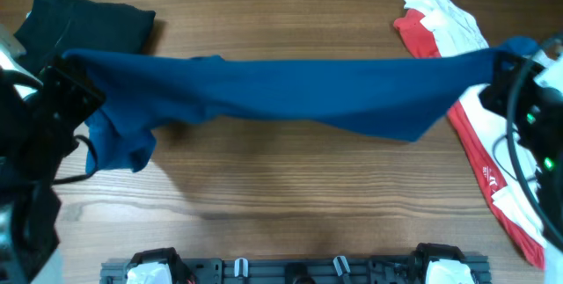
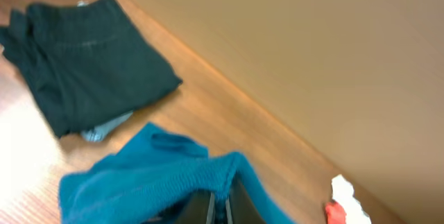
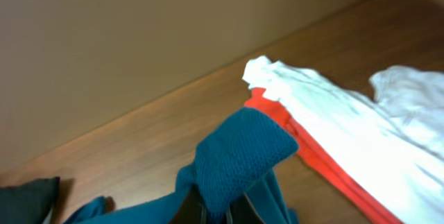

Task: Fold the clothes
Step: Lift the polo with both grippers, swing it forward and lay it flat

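Note:
A deep-blue shirt (image 1: 290,91) hangs stretched across the table between my two grippers, lifted off the wood, its left end drooping. My left gripper (image 1: 70,69) is shut on its left end; in the left wrist view the dark fingers (image 2: 239,203) pinch the blue cloth (image 2: 152,179). At the right, my right gripper (image 1: 503,62) is shut on the other end, where a fold of blue cloth (image 3: 239,154) sits over the fingers (image 3: 191,207). A red and white garment (image 1: 479,152) lies under the right arm.
A folded black garment (image 1: 84,22) lies at the back left, seen also as a black garment (image 2: 90,61) in the left wrist view. The red and white garment (image 3: 347,141) runs along the right side. A beige wall (image 2: 312,50) stands behind the table.

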Tool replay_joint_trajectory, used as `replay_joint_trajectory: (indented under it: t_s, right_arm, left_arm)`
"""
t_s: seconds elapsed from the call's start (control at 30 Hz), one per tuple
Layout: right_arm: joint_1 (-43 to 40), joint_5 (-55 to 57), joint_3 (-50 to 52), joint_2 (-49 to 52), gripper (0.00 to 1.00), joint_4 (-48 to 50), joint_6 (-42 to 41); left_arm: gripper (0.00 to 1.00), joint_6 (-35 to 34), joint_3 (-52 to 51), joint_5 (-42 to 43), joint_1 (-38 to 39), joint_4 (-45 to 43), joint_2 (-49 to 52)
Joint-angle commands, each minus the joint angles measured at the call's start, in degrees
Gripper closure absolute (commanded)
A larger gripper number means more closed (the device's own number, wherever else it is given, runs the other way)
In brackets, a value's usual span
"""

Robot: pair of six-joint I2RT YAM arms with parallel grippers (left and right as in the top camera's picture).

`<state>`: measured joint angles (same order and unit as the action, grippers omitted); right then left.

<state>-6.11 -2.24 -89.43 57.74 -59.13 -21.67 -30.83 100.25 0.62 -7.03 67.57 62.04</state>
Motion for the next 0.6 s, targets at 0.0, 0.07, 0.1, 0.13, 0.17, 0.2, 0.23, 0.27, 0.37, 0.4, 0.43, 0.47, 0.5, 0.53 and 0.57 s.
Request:
replay_joint_trajectory:
  t_s: [0.0,0.07,0.1,0.13,0.17,0.2,0.23,0.27,0.37,0.4,0.43,0.47,0.5,0.53,0.57]
  right_arm:
    - [-0.24,4.17,-7.41,-0.57,0.96,-3.45,2.73]
    - [-0.24,4.2,-9.29,-0.52,0.96,-4.2,3.3]
    - [-0.24,4.2,-10.08,-0.52,0.96,-4.57,3.26]
    - [-0.24,4.17,-10.56,-0.48,0.96,-4.7,3.28]
    - [-0.24,4.22,-10.93,-0.46,0.96,-4.85,3.28]
    - [-0.24,4.22,-11.15,-0.31,0.96,-4.85,3.28]
    - [-0.24,4.39,-11.26,-0.17,0.96,-4.79,3.28]
    - [-0.24,4.63,-11.26,0.04,0.96,-4.76,3.26]
    - [-0.24,5.38,-11.23,2.16,0.96,-4.9,3.69]
    - [-0.24,5.27,-11.23,3.04,0.96,-5.01,3.74]
    - [-0.24,5.2,-11.23,4.81,0.96,-5.18,4.11]
    - [-0.24,5.07,-11.23,6.58,0.96,-5.31,4.61]
    - [-0.24,4.52,-11.23,8.7,0.96,-5.42,5.18]
    - [-0.24,4.04,-11.23,10.4,0.96,-5.46,5.2]
    - [-0.24,2.93,-11.23,13.55,0.96,-5.46,5.46]
  left_arm:
    - [0.96,2.16,8.66,2.86,-0.61,5.64,1.77]
    - [0.96,2.16,11.26,3.13,-0.61,7.8,2.05]
    - [0.96,2.38,12.48,3.58,-0.61,8.48,2.05]
    - [0.96,2.97,13.27,4.37,-0.61,8.61,2.05]
    - [0.96,3.63,13.9,5.33,-0.61,8.57,2.05]
    - [0.96,3.63,14.4,5.64,-0.61,8.57,2.05]
    - [0.96,3.63,14.58,5.6,-0.61,8.48,2.05]
    - [0.96,3.65,14.58,5.57,-0.61,8.39,2.05]
    - [0.96,3.63,14.53,5.6,-0.61,8.66,3.61]
    - [0.96,3.63,14.51,5.6,-0.61,8.7,4.31]
    - [0.96,3.63,14.51,5.62,-0.61,8.87,5.75]
    - [0.96,3.61,14.51,5.97,-0.61,9.05,6.95]
    - [0.96,3.63,14.51,6.88,-0.61,9.25,8.7]
    - [0.96,3.63,14.45,7.98,-0.59,9.27,10.73]
    - [0.96,3.63,14.4,9.07,-0.59,9.2,13.44]
